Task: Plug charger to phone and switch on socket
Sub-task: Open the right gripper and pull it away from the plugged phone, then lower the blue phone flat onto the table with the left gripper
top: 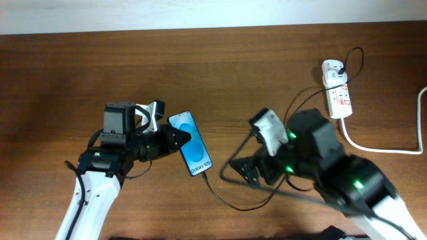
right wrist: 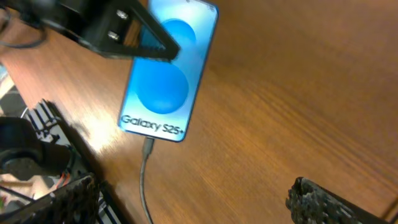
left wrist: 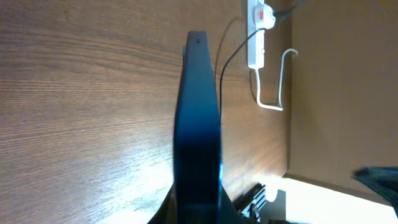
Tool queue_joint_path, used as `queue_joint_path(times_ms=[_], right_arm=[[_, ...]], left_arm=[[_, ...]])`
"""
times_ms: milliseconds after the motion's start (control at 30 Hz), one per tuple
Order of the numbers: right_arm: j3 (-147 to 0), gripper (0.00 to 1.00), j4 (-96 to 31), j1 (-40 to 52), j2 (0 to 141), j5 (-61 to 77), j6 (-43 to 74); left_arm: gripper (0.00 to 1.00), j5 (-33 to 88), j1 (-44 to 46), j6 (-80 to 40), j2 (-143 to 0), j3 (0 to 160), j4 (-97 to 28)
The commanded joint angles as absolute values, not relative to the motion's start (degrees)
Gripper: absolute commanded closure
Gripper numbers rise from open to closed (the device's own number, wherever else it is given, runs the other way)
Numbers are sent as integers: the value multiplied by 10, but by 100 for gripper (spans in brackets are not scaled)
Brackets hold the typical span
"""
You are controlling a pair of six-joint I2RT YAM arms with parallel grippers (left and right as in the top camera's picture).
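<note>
Slim blue-screened smartphone [top: 190,152]: mid brown wooden worktop [top: 67,80], clamped tight in my left fingers [right wrist: 143,38], one across its screen. Thin black charger cable [right wrist: 142,183]: plug at the phone's lower end. My right fingers [right wrist: 323,200]: spread wide, empty. White oblong power strip [top: 338,93]: far right, well apart.

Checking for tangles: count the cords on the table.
2. Black charger cable runs from the phone toward the power strip; thick white cord leaves the strip rightward. Others may lie hidden.

From the left wrist the phone [left wrist: 198,124] is seen edge-on with its screen hidden, and overhead the socket [top: 339,97] is shown too small for its on-off state to be read
</note>
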State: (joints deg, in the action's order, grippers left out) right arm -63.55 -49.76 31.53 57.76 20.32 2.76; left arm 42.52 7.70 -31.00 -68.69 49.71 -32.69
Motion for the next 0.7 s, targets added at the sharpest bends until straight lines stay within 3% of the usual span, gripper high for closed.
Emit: queue_joint_path(times_ms=[0, 133, 367, 667], right_arm=[[-646, 2, -523, 313, 517, 187, 22], [-646, 2, -587, 313, 475, 156, 22], [-635, 2, -648, 314, 496, 160, 24], [-630, 2, -656, 314, 671, 161, 29]], left_arm=[[100, 364, 105, -298, -680, 563, -367], [100, 316, 124, -264, -688, 603, -411], [100, 316, 123, -196, -793, 603, -369], [100, 270, 122, -194, -932, 603, -313]])
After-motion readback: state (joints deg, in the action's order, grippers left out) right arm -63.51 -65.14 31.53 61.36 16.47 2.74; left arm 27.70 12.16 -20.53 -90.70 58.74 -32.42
